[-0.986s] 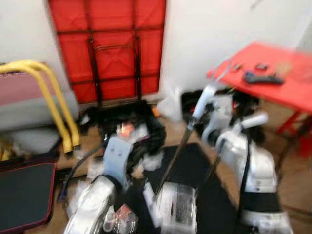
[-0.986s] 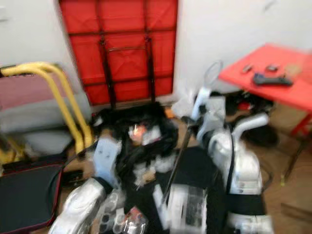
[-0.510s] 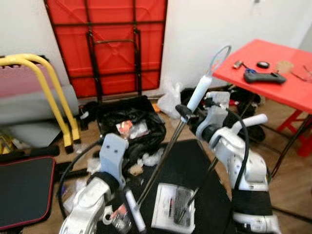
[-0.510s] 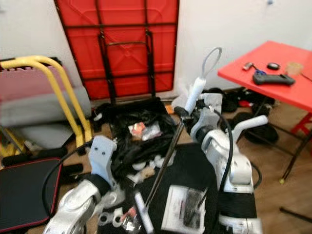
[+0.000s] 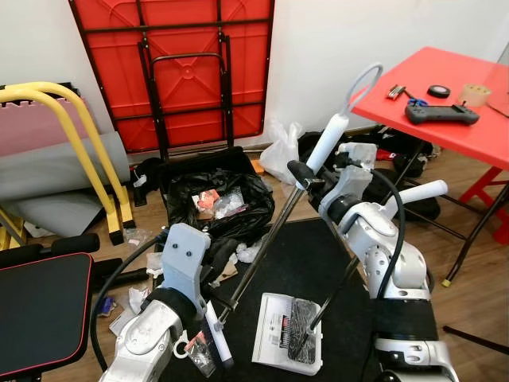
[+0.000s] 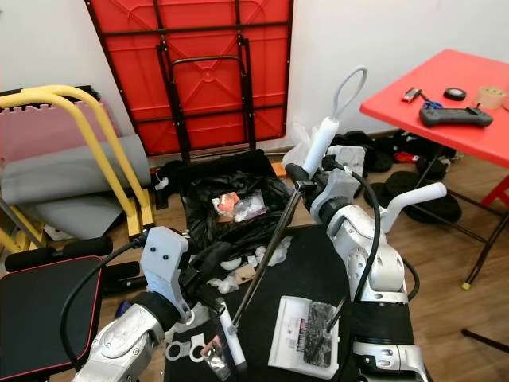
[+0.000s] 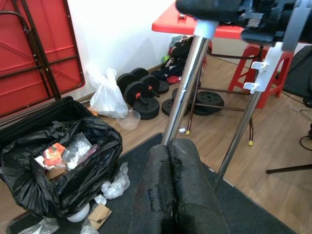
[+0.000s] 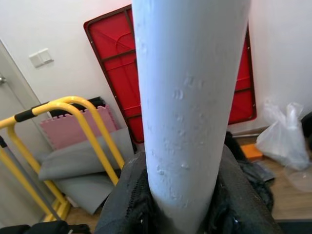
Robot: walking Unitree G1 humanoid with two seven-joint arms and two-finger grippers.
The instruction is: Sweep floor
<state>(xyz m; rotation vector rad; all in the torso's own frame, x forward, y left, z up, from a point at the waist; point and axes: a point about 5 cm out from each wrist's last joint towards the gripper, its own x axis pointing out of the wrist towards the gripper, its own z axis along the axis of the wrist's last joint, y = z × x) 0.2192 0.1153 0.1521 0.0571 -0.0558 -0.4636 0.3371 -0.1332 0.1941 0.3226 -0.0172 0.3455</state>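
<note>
Head views
Broom [image 5: 270, 239]: a long metal pole with a white grip and a loop at its top, running slantwise from upper right down to lower left over the black mat [image 5: 318, 263].
Right gripper [image 5: 306, 177]: closed around the broom at the lower end of the white grip, high up near the red table [image 5: 445, 87].
Left gripper [image 5: 213, 288]: low on the pole, black fingers pressed together beside it; whether they actually clamp the pole I cannot tell.
Dustpan [image 5: 288, 344]: white, lying on the mat near the robot's right side, the broom's head to the left of it.
Black rubbish bag [image 5: 215, 208]: open, beyond the mat, with wrappers inside; scraps of plastic lie just beside it.
Background: folded red table [image 5: 183, 72] against the wall, yellow frame [image 5: 75, 151] to the left.

Left wrist view
Left fingers [image 7: 175, 195]: shut tip to tip, the metal pole [image 7: 187, 87] rising just behind them.
Floor: rubbish bag [image 7: 63, 161], white plastic bag [image 7: 108, 95], dumbbells [image 7: 144, 92] by the wall.

Right wrist view
Broom grip [image 8: 187, 97]: white, close up, black fingers [image 8: 129, 204] wrapped on both sides at its base.
Behind: yellow frame [image 8: 73, 126].
</note>
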